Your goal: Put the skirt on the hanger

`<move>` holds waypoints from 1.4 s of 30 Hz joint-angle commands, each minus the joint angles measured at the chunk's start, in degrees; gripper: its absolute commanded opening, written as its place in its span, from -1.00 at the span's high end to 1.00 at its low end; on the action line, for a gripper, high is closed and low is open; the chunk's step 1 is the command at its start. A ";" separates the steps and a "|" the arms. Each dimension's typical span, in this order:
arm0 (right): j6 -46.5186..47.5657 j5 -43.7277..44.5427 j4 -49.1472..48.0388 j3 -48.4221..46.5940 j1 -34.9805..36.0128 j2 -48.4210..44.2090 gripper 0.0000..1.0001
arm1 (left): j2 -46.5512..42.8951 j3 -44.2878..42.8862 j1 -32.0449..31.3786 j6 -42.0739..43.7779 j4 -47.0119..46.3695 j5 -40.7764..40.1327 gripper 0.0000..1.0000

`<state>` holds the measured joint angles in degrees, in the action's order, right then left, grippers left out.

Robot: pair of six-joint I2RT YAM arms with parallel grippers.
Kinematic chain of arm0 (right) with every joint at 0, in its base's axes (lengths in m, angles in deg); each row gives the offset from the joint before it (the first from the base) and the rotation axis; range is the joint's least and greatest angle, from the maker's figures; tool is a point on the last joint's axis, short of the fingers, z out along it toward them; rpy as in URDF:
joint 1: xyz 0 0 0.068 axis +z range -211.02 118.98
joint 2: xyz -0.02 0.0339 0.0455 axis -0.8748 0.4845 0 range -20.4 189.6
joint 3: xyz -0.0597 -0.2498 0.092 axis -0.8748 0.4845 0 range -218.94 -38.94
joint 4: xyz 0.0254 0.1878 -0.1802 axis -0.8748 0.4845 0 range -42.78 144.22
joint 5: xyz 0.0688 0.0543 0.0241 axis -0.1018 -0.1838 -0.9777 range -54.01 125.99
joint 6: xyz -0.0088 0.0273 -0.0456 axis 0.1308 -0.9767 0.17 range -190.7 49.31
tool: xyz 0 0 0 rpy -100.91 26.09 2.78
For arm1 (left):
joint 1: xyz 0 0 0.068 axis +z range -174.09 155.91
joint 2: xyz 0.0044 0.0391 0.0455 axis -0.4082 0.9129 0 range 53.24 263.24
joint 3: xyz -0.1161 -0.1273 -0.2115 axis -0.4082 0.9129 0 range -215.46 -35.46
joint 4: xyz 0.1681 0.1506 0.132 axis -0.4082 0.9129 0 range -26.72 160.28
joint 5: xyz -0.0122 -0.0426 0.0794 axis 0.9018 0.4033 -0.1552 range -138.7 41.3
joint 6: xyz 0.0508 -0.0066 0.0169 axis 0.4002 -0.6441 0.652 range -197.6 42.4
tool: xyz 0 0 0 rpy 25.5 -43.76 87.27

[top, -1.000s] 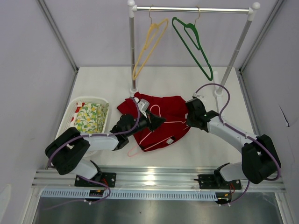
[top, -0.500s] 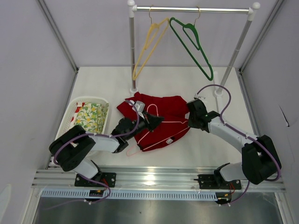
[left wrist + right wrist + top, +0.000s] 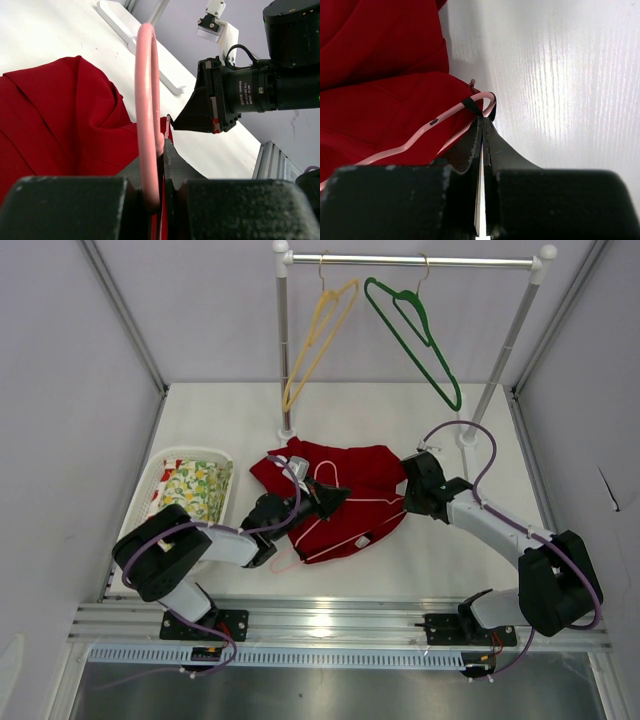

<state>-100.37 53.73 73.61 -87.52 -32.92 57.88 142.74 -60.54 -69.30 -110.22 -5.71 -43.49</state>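
Observation:
The red skirt [image 3: 345,502] lies crumpled on the table's middle. The pale pink hanger [image 3: 300,545] lies across it, its hook [image 3: 325,472] toward the rack. My left gripper [image 3: 335,498] is held above the skirt and is shut on the hanger wire [image 3: 147,95], which stands up between its fingers [image 3: 175,165]. My right gripper [image 3: 408,490] is at the skirt's right edge. In the right wrist view it [image 3: 482,120] is shut at the hanger's end [image 3: 485,97], pinching a black loop [image 3: 470,104] of the skirt [image 3: 380,75] wrapped round that end.
A white basket [image 3: 190,452] holding yellow-green floral cloth [image 3: 195,490] stands at the left. Behind the skirt a clothes rack [image 3: 285,350] carries a yellow hanger [image 3: 315,340] and a dark green hanger [image 3: 415,335]. Its right post [image 3: 500,360] stands behind my right arm.
My left arm has drawn in a little while the gripper stays on the hanger. The green hanger on the rack swings slightly. The right gripper has barely moved.

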 commanded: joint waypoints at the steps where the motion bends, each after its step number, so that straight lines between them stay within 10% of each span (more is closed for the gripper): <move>1: 1.46 0.90 1.20 -2.13 -1.11 -0.85 0.94 | 0.16 -1.81 -0.23 -0.69 -6.95 -1.08 1.00; 26: 1.90 -0.34 -0.03 -3.28 -1.64 1.43 0.74 | 3.58 -3.84 -1.90 -0.69 -3.52 -4.86 1.00; 34: 1.11 0.90 -0.46 -2.75 -4.53 -0.14 0.10 | 2.53 -2.96 -1.90 -0.60 -2.21 -4.42 1.00; 42: -1.00 -2.61 -4.06 -1.00 -9.19 -0.50 0.06 | -1.25 -1.20 -1.99 0.45 0.78 -3.37 1.00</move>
<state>-99.73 52.55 73.04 -88.37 -40.55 58.86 144.73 -62.37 -70.85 -110.60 -3.74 -47.03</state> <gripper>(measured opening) 0.471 0.094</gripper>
